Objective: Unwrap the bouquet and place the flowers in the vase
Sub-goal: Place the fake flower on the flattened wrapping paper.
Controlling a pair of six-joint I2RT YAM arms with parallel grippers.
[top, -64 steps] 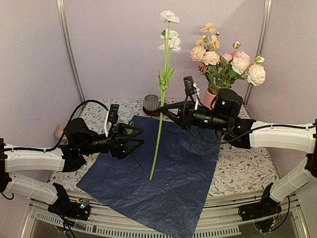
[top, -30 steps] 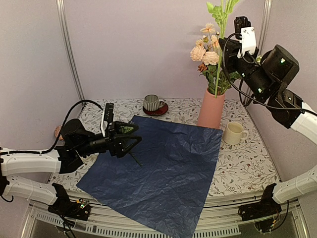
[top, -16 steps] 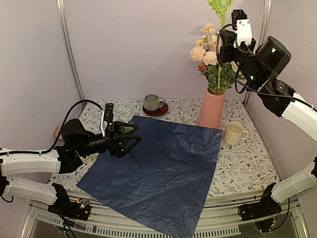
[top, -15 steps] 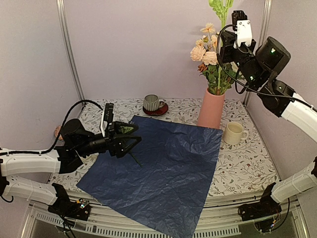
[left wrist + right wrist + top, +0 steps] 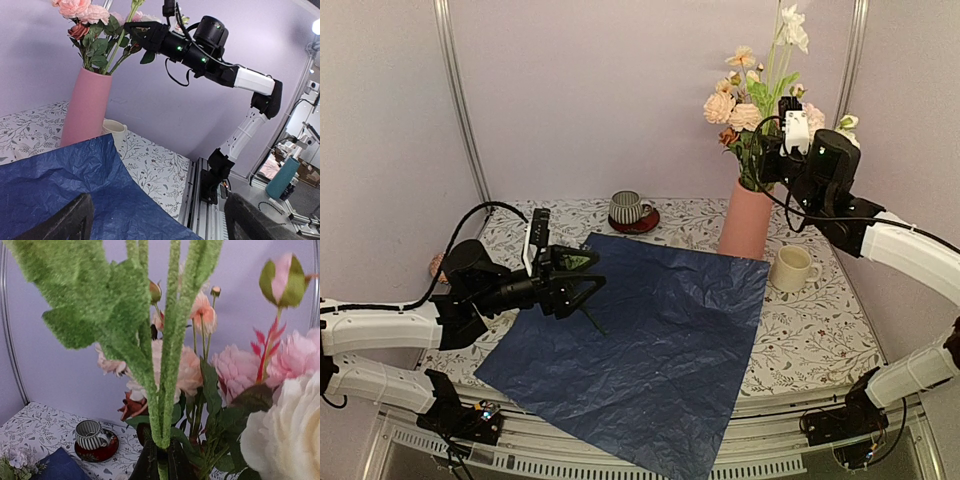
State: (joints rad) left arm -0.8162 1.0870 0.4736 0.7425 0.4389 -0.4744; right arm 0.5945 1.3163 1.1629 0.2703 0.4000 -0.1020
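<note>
- A sheet of crinkled blue paper [image 5: 650, 350] is spread flat on the table [image 5: 810, 345], one corner hanging over the near edge.
- The left gripper [image 5: 592, 275] is held above the left part of the paper, its fingers spread wide with nothing between them.
- A cream mug [image 5: 792, 268] is set near the right edge of the table, just beside the paper's far right corner.
- The vase [image 5: 746, 222] is stood upright just behind that same corner, left of the mug.
- The flowers [image 5: 740, 110] are gathered in the vase, peach, pink and cream blooms above green leaves.
- The right gripper [image 5: 161, 464] is raised just above the vase mouth, its fingers pinched on a fuzzy green stem [image 5: 167, 390]; white blooms [image 5: 792, 28] are carried at the top of that stem, above the rest.
- A striped cup [image 5: 626, 207] on a red saucer [image 5: 640, 226] is placed at the far edge.
</note>
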